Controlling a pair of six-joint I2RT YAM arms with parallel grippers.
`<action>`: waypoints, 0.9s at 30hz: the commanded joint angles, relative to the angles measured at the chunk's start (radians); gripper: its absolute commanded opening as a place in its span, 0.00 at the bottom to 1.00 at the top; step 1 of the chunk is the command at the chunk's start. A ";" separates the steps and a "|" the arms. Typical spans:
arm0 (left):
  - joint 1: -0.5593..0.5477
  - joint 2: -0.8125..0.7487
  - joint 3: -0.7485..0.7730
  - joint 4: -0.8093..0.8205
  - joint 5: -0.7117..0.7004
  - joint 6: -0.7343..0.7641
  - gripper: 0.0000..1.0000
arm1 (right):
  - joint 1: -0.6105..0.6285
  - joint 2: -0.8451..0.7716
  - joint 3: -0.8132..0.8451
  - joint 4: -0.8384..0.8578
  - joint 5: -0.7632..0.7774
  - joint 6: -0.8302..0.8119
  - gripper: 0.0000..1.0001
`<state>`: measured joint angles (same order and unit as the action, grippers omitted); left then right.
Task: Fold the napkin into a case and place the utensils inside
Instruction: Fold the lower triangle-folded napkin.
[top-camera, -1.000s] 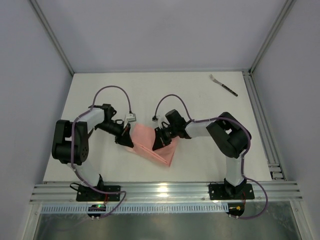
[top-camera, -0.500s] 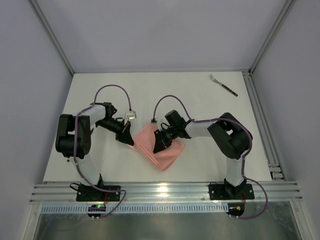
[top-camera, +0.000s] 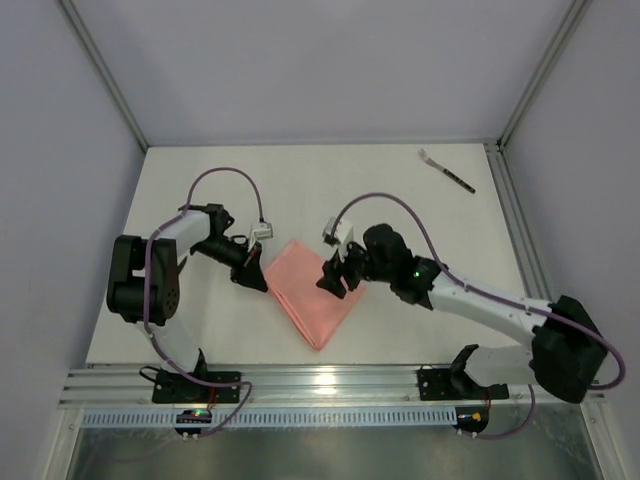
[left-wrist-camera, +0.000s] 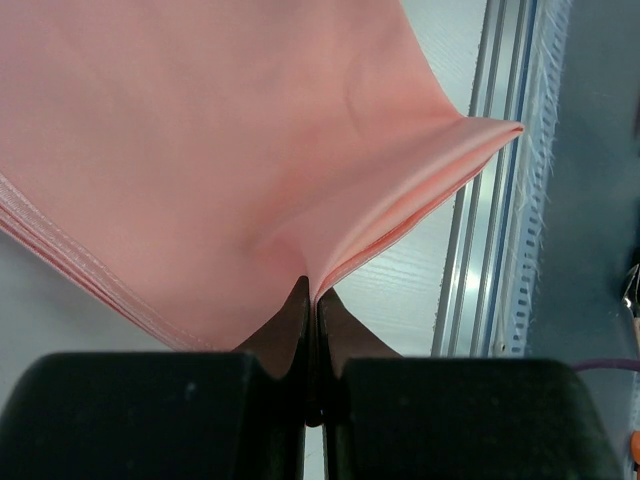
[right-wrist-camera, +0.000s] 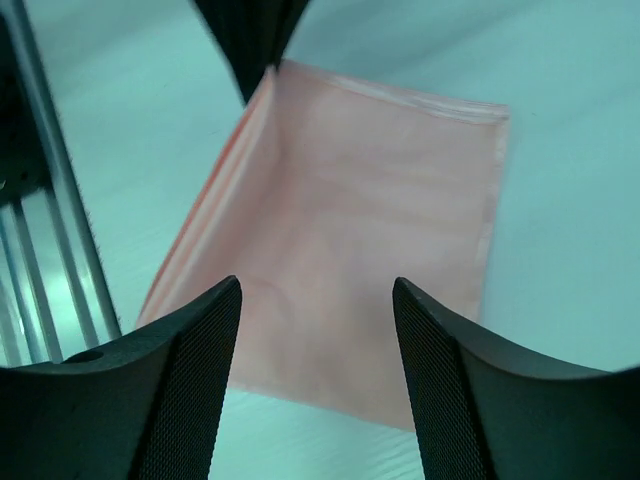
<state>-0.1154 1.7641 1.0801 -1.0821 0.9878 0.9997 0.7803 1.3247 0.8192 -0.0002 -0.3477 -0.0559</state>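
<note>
Folded pink napkin (top-camera: 312, 298) lay flat on table (top-camera: 400, 205) centre, left gripper (left-wrist-camera: 312, 290) fingers pressed together, pinching its left edge, right gripper (right-wrist-camera: 316, 290) fingers spread above it, empty, fork (top-camera: 446, 170) at far right corner, well apart.

No words, numbers or brand marks can be read in any view. Nothing here carries a legible label or sign.

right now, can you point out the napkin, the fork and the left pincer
napkin (top-camera: 312, 300), top view, bare middle of the folded pink cloth
fork (top-camera: 447, 170), top view, middle of its length
left pincer (left-wrist-camera: 312, 293), left wrist view, where its shut fingertips pinch the napkin's edge
</note>
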 joint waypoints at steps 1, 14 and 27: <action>-0.010 -0.049 -0.005 -0.013 0.014 0.001 0.00 | 0.189 -0.172 -0.223 0.153 0.252 -0.177 0.67; -0.020 -0.075 -0.011 -0.009 -0.009 -0.030 0.00 | 0.593 -0.081 -0.469 0.523 0.639 -0.140 0.86; -0.021 -0.075 -0.011 -0.028 -0.011 -0.016 0.00 | 0.631 0.241 -0.402 0.718 0.697 -0.042 0.75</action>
<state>-0.1337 1.7153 1.0657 -1.0836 0.9569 0.9722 1.4048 1.5318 0.3958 0.6292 0.2687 -0.1524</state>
